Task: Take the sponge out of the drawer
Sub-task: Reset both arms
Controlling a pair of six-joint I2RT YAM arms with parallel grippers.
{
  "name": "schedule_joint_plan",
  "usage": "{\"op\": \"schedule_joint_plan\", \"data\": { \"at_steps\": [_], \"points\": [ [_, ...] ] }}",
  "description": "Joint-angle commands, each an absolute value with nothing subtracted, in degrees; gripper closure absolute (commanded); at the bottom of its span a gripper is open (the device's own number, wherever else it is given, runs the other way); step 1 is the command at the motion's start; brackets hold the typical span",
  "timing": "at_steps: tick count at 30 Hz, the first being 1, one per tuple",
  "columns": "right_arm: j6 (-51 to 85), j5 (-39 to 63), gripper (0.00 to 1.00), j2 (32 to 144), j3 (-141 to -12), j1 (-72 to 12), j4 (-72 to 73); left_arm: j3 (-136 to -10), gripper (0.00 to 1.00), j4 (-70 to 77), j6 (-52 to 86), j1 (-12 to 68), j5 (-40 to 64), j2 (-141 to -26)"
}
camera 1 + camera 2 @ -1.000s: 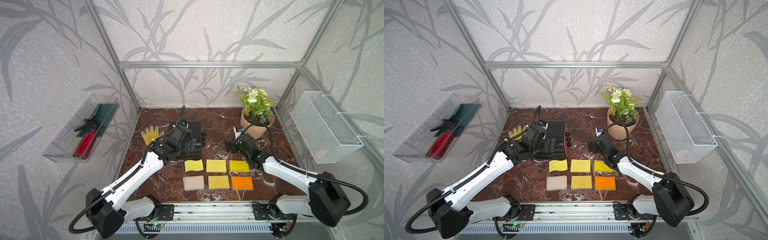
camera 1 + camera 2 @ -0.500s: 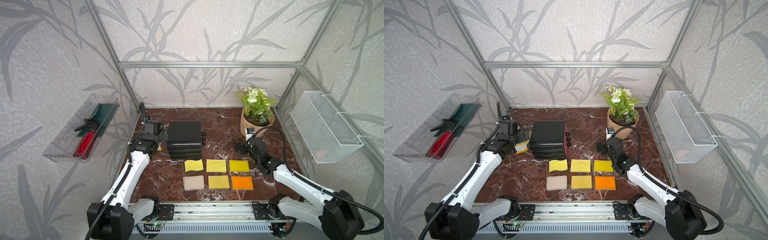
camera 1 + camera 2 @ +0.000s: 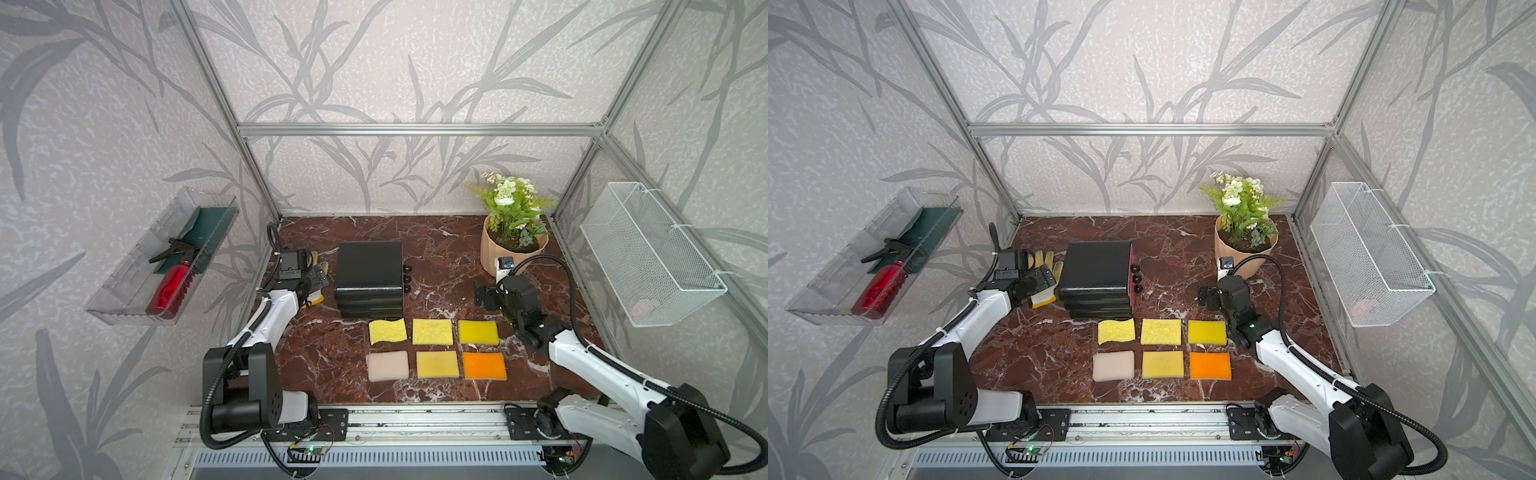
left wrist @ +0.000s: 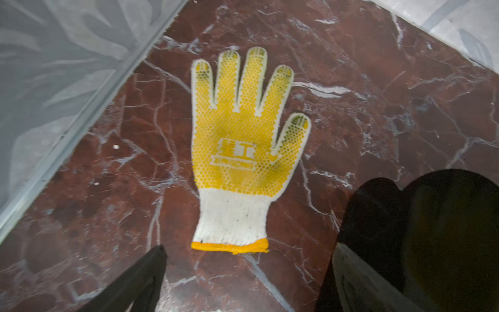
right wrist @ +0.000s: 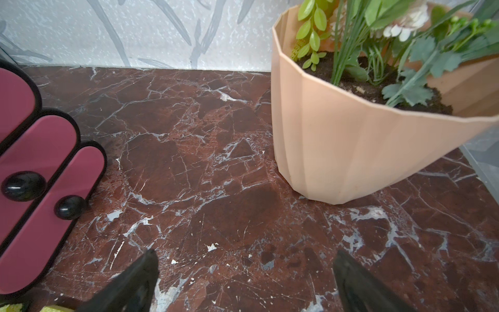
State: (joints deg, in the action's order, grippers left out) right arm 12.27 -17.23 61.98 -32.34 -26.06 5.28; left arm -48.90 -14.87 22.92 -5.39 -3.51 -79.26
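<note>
My left gripper hangs with its jaws spread wide and nothing between them, over a yellow-dotted work glove lying flat at the far left of the marble tabletop. Just right of it stands the black drawer unit, its maroon fronts and black knobs facing right; the fronts look flush, and I cannot see inside. My right gripper is equally wide apart and empty, above bare marble between the knobs and the plant pot. Six sponges lie in two rows on the tabletop, just near of the unit.
</note>
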Motion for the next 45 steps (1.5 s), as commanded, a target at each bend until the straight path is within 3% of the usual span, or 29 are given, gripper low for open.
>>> {"op": "schedule_joint_plan", "data": {
  "at_steps": [1,10,21,28,36,38,40,45],
  "points": [
    [11.19,-17.29,0.01,59.87,-31.33,-24.6,4.69,-47.64,0.05,-9.23,21.05,-5.28,2.67,-79.81],
    [8.48,-17.07,0.01,59.44,-31.71,-18.81,5.63,-43.7,0.06,3.01,9.69,-5.24,9.81,-82.69],
    [5.82,-21.15,0.01,57.04,-28.06,-15.52,6.47,-34.33,0.03,21.7,5.4,-5.56,-1.1,-84.76],
    [3.37,-23.07,0.01,55.93,-20.93,-13.9,17.46,-27.01,0.01,40.97,5.59,-5.73,-0.47,-86.2],
    [2.32,-21.36,0.01,63.12,-19.13,-13.36,25.39,-22.64,0.01,48.6,3.44,-5.61,3.41,-87.4],
    [1.54,-20.21,0.01,64.68,-18.02,-13.36,29.37,-20.76,0.01,56.24,3.19,-5.63,3.79,-90.04],
    [0.35,-19.88,0.01,66.76,-16.36,-13.36,34.79,-22.21,0.01,50.29,3.26,-5.63,3.36,-88.35],
    [-2.6,-17.67,0.01,72.86,-15.89,-13.1,45.34,-21.73,0.01,52.51,3.05,-5.46,3.16,-89.0]
  ]
}}
